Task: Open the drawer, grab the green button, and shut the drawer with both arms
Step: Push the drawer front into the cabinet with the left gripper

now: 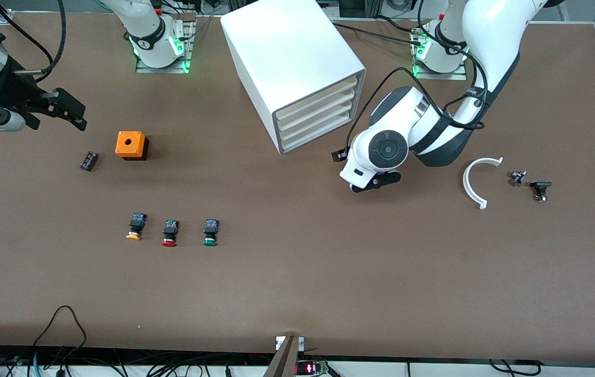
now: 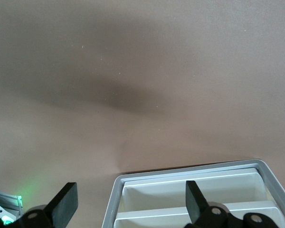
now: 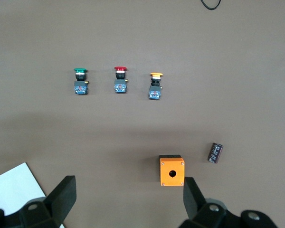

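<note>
On the table [image 1: 328, 272], green button [image 1: 210, 232]

brown table [image 1: 297, 283] carries a white cabinet [image 1: 287, 57], orange box [image 1: 131, 144] with a small black part [image 1: 89, 161] beside it, three buttons in a row: orange [image 1: 134, 226], red [image 1: 170, 233], green [image 1: 210, 232]; white curved piece [image 1: 472, 183] and two small parts [image 1: 530, 184] at the left arm's end.
</note>
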Controlling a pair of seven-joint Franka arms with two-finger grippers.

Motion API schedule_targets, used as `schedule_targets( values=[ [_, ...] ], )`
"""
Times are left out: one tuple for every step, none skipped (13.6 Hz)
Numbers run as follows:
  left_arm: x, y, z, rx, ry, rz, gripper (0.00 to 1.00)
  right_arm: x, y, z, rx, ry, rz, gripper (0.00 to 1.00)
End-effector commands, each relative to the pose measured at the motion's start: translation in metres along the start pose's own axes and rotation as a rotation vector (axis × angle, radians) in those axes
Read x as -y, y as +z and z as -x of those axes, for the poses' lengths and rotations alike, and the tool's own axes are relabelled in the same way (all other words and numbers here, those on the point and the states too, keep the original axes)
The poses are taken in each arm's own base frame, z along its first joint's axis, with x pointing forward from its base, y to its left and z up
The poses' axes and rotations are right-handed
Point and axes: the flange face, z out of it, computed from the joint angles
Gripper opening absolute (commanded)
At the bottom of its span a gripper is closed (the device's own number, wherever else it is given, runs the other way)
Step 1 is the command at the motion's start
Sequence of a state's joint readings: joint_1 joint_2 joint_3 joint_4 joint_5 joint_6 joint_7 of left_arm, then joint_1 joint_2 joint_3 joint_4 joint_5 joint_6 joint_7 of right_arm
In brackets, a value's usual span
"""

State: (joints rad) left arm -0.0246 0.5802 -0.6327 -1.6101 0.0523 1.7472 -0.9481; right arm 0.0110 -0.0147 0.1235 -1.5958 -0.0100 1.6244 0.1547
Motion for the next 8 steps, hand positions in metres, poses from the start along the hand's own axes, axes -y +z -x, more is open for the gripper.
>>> schedule_targets(
  values=[
    [0.014,-0.025,-0.007,-0.022,0.036,-0.007,1.00,0.003,-0.005,-0.002,0.002,0.002,-0.001,1.00],
    [0.019,-0.040,-0.007,-0.027,0.071,-0.009,1.00,0.003,-0.005,-0.002,0.002,0.002,-0.001,1.00],
    [0.026,-0.054,-0.010,-0.022,0.109,-0.014,1.00,0.004,-0.005,-0.002,0.002,0.002,-0.002,1.00],
    [0.041,-0.063,-0.020,-0.008,0.133,-0.026,1.00,0.004,-0.005,-0.002,0.002,0.000,-0.002,1.00],
    [0.058,-0.076,-0.028,-0.015,0.166,-0.035,1.00,0.004,-0.005,-0.002,0.001,0.002,-0.002,1.00],
    [0.075,-0.094,-0.031,-0.032,0.209,-0.031,1.00,0.004,-0.005,-0.002,0.001,0.002,-0.002,1.00],
    [0.087,-0.112,-0.029,-0.065,0.250,-0.029,1.00,0.004,-0.005,-0.002,0.001,0.002,-0.002,1.00],
    [0.105,-0.126,-0.030,-0.094,0.276,-0.039,1.00,0.003,-0.005,-0.002,0.000,0.002,-0.001,1.00]
  ],
)
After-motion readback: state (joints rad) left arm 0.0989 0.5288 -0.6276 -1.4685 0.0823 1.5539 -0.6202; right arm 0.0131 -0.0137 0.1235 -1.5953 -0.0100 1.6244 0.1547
